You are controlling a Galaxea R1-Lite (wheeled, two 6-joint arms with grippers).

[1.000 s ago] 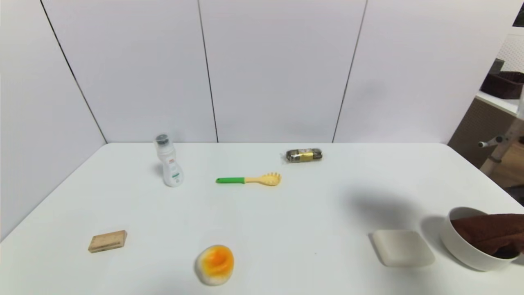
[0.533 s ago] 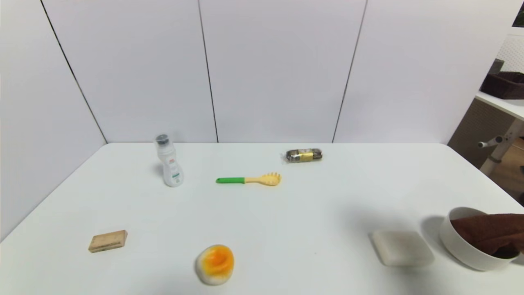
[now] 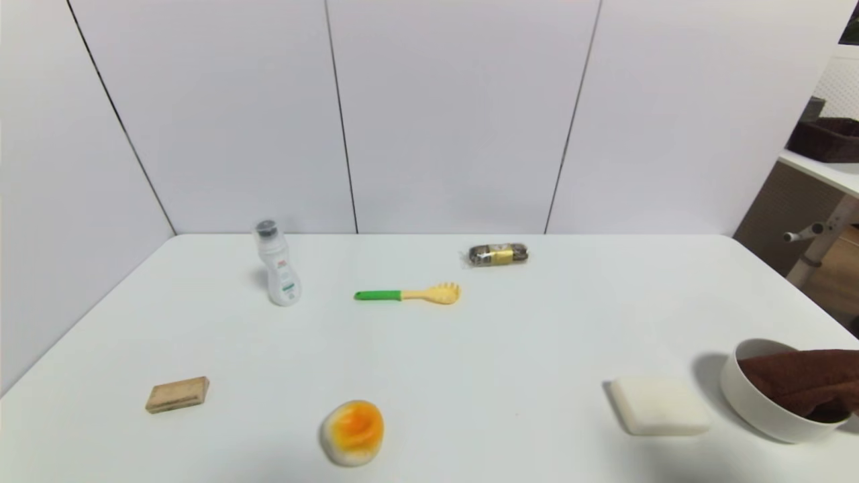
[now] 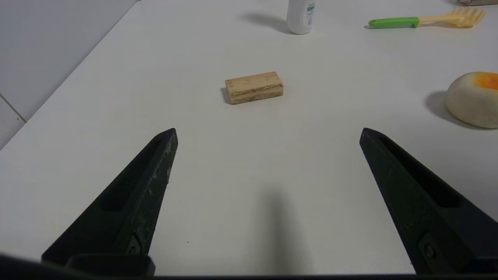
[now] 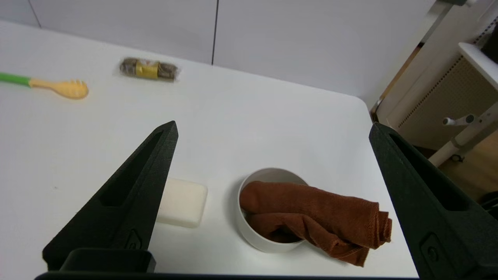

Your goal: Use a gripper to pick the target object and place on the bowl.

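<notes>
Below the right gripper [image 5: 272, 128], its fingers spreading wide and empty, the brown towel [image 5: 311, 214] is lying across the bowl [image 5: 249, 233], one end overhanging

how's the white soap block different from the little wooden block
The white soap block is pale, wider and round-cornered; the wooden block is tan, smaller and sharp-edged with a visible grain line. The soap block lies on the table's right side beside the bowl; the wooden block lies on the left, with nothing close by. Both lie flat on the table, untouched.
</notes>
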